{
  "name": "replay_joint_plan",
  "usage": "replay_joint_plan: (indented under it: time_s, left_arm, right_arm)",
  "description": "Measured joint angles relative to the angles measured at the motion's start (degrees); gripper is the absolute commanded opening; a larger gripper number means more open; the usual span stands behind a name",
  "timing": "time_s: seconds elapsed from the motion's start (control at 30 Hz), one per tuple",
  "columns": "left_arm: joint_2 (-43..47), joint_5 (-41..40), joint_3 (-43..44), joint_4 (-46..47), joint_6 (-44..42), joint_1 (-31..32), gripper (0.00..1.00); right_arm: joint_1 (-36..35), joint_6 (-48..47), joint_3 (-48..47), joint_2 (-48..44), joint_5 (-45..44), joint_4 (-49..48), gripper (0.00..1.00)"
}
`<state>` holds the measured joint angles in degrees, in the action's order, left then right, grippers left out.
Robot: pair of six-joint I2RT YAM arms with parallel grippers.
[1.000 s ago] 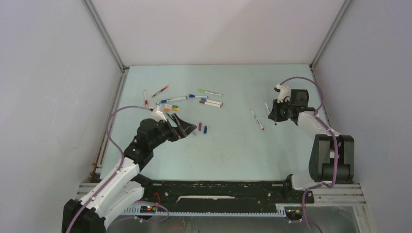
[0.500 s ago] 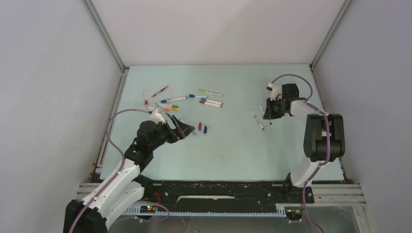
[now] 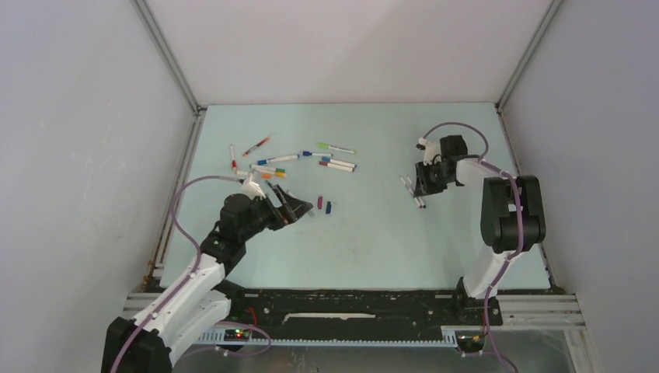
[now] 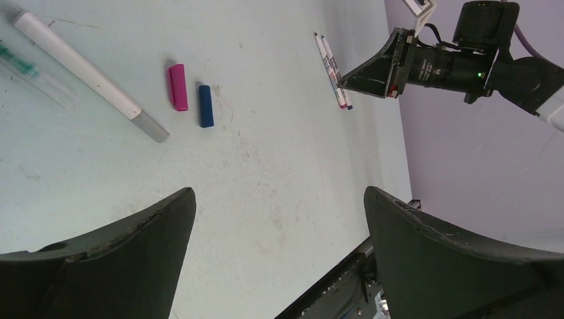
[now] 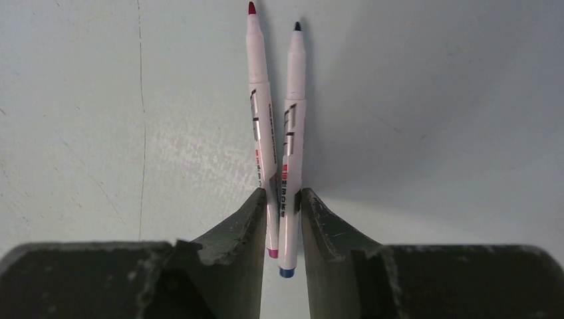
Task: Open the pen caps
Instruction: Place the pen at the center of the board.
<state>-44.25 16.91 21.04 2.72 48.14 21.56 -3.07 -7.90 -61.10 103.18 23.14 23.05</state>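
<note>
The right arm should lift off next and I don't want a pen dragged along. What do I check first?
1. The right hand is free of the pens: cannot tell; its fingers sit tight against both barrels.
2. The red-tipped pen and blue-tipped pen are uncapped: ok, bare tips show.
3. Both pens lie on the table: ok.
4. The left hand is open and empty: ok.
5. The pink cap and blue cap lie apart from the left hand: ok.
</note>
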Motion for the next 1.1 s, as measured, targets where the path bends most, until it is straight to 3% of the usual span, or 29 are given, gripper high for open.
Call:
replay_joint_plan:
  time_s: [0.3,0.43,0.77,0.93,1.1]
  left_arm:
    - [0.0,0.3,-0.1,1.0,0.6,0.0,1.00]
    - [-0.7,0.3,-0.1,2.0,1.0,0.0,1.00]
    - [-13.9,-2.2,2.1,0.9,3.4,-0.1,0.97]
    - [-20.8,-4.5,8.5,-2.8,3.3,-0.1,0.91]
    - [-26.5,-9.7,15.8,-9.8,3.4,0.1,0.74]
  right_arm:
    - [0.2,0.0,0.0,0.0,1.6,0.6,0.35]
    - [0.5,0.2,-0.3,0.0,3.3,1.4,0.42]
    - [2.2,-0.4,-0.4,-5.2,7.8,4.3,0.55]
    - [2.3,-5.2,-0.7,-8.6,12.5,7.8,0.56]
    - [2.3,-10.0,-0.9,-11.1,17.1,11.3,0.57]
